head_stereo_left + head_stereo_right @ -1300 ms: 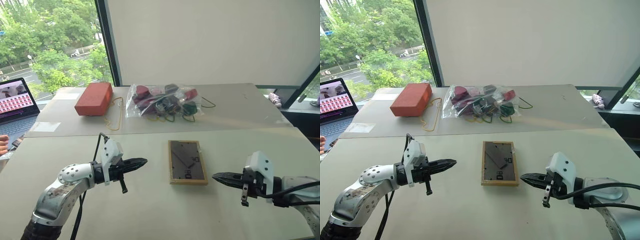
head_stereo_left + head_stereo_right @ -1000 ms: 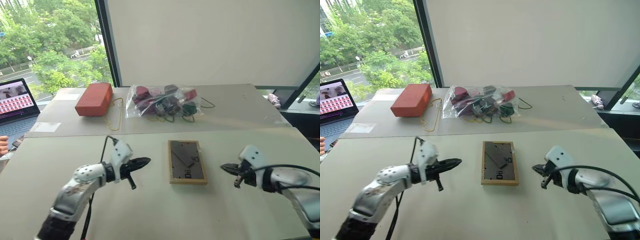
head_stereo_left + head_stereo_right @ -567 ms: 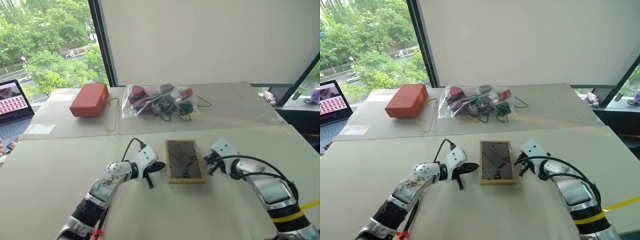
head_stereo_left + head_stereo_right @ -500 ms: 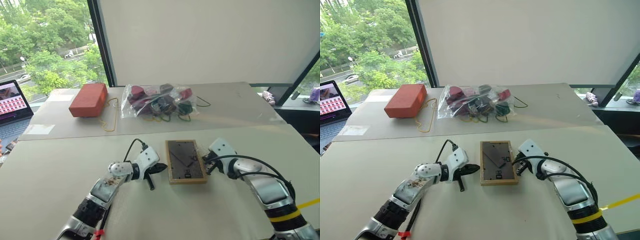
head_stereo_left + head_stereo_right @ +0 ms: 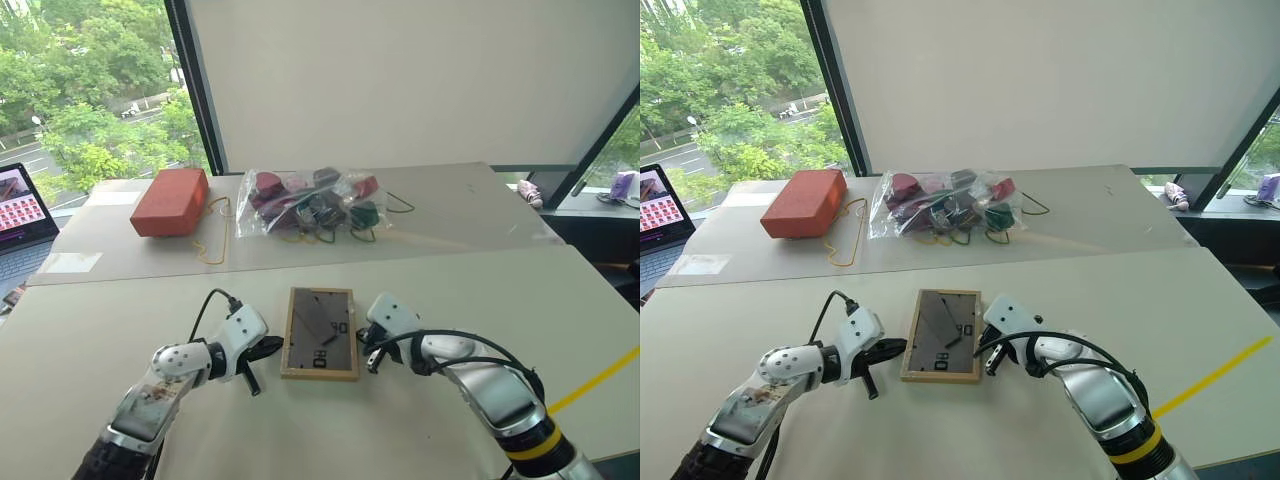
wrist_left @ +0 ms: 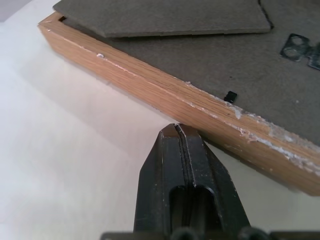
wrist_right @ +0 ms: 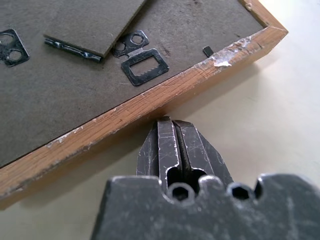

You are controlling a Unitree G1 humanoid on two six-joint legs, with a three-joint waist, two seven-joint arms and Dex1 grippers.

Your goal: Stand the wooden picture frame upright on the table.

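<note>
Beige matte table [image 5: 120,300] takes up most of what I see, and the frame [image 5: 320,331] lies flat near its middle, back side up, between my two arms. Beyond it on the plastic-covered table sit a red-orange block [image 5: 168,200] and a clear bag [image 5: 312,203] of odds and ends, well apart from the work.

I have the left gripper [image 6: 177,131] with its fingers pressed together, tip right at the frame's left long edge; the right gripper [image 7: 168,124] is likewise closed, tip at the opposite edge. I judge they are set this way to shift the flat frame and steady it from both sides.

The frame has a light-wood rim, chipped in places, and a dark grey-brown backing board with a folded stand and small metal hangers.
</note>
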